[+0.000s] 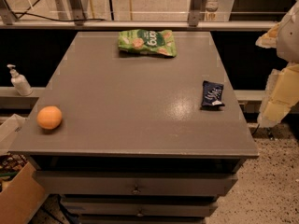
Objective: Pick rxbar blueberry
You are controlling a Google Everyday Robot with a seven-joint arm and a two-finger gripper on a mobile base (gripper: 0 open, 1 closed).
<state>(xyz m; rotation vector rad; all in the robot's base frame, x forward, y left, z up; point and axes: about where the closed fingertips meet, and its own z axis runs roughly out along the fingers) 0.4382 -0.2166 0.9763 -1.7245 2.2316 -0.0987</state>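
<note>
The rxbar blueberry [212, 94] is a small flat dark navy wrapper with white lettering and a white patch at its near end. It lies flat near the right edge of the grey table top [135, 101]. My gripper [280, 92] shows as pale yellowish-white parts at the right edge of the view. It is off the table, to the right of the bar and apart from it. Nothing is seen in it.
A green snack bag [147, 42] lies at the far middle of the table. An orange [49, 117] sits near the front left corner. A white pump bottle [19, 80] stands on a ledge to the left. A cardboard box [16, 195] is at the lower left. Drawers [135, 188] are below the top.
</note>
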